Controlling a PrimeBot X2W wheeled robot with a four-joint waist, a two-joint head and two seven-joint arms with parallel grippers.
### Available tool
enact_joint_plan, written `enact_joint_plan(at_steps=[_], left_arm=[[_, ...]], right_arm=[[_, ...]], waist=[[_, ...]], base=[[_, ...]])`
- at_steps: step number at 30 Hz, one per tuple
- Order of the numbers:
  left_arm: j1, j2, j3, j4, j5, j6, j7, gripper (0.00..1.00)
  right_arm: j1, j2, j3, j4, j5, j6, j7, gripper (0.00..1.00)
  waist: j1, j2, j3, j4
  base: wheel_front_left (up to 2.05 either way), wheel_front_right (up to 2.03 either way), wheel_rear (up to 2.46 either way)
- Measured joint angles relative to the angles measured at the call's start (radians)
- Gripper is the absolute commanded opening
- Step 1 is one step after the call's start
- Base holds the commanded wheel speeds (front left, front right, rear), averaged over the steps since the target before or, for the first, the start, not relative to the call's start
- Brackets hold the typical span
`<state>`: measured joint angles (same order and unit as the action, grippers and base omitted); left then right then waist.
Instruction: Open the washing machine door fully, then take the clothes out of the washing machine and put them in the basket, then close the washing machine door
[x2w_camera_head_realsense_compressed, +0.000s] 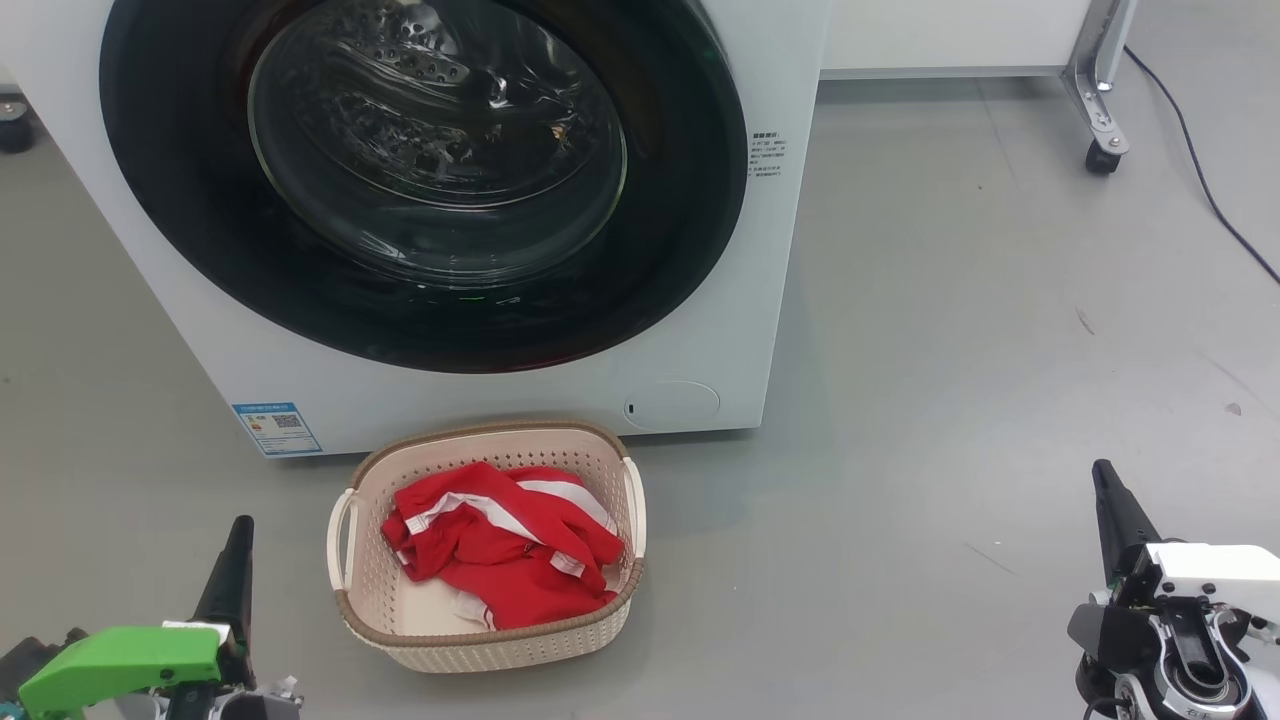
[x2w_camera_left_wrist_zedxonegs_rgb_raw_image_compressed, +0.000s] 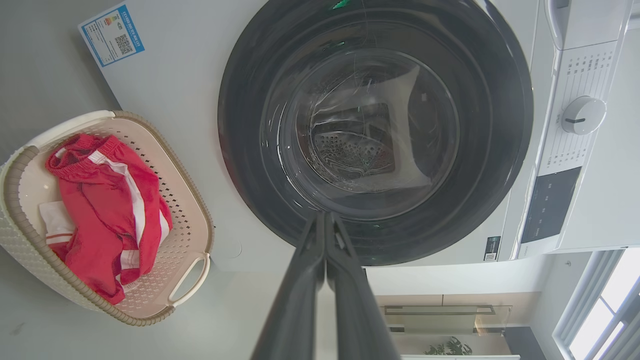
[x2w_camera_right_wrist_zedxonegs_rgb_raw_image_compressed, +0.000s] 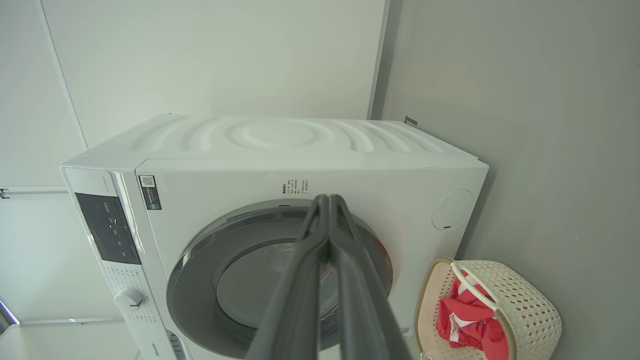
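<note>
The white washing machine (x2w_camera_head_realsense_compressed: 690, 320) stands before me with its black-rimmed round door (x2w_camera_head_realsense_compressed: 430, 170) flat against the front. On the floor right in front of it sits the cream basket (x2w_camera_head_realsense_compressed: 488, 445), and the red clothes (x2w_camera_head_realsense_compressed: 510, 545) with white stripes lie inside. My left gripper (x2w_camera_head_realsense_compressed: 240, 530) is at the lower left, shut and holding nothing. At the lower right my right gripper (x2w_camera_head_realsense_compressed: 1103, 472) is shut with nothing in it too. In the left wrist view the fingers (x2w_camera_left_wrist_zedxonegs_rgb_raw_image_compressed: 325, 217) point at the door (x2w_camera_left_wrist_zedxonegs_rgb_raw_image_compressed: 500, 125), with the basket (x2w_camera_left_wrist_zedxonegs_rgb_raw_image_compressed: 190, 280) and clothes (x2w_camera_left_wrist_zedxonegs_rgb_raw_image_compressed: 100, 200) at left. The right wrist view shows the machine (x2w_camera_right_wrist_zedxonegs_rgb_raw_image_compressed: 280, 140), door (x2w_camera_right_wrist_zedxonegs_rgb_raw_image_compressed: 200, 280) and basket (x2w_camera_right_wrist_zedxonegs_rgb_raw_image_compressed: 530, 305).
Grey floor spreads to the right of the machine. A metal frame leg on a caster (x2w_camera_head_realsense_compressed: 1102, 150) stands at the far right, with a dark cable (x2w_camera_head_realsense_compressed: 1200, 170) trailing over the floor beside it. A blue label (x2w_camera_head_realsense_compressed: 277, 427) marks the machine's lower left corner.
</note>
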<state>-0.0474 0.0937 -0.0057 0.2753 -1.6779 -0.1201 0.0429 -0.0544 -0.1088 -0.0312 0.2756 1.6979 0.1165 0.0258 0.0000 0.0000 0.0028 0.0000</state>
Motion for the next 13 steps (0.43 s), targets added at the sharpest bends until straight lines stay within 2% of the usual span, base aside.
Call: enact_joint_plan(at_steps=[13], left_arm=[[0.000, -0.001, 0.001, -0.001, 0.000, 0.000, 0.000, 0.00]], right_arm=[[0.000, 0.001, -0.001, 0.000, 0.000, 0.000, 0.004, 0.00]], waist=[[0.0000, 0.0000, 0.000, 0.000]], base=[[0.00, 0.00, 0.00]])
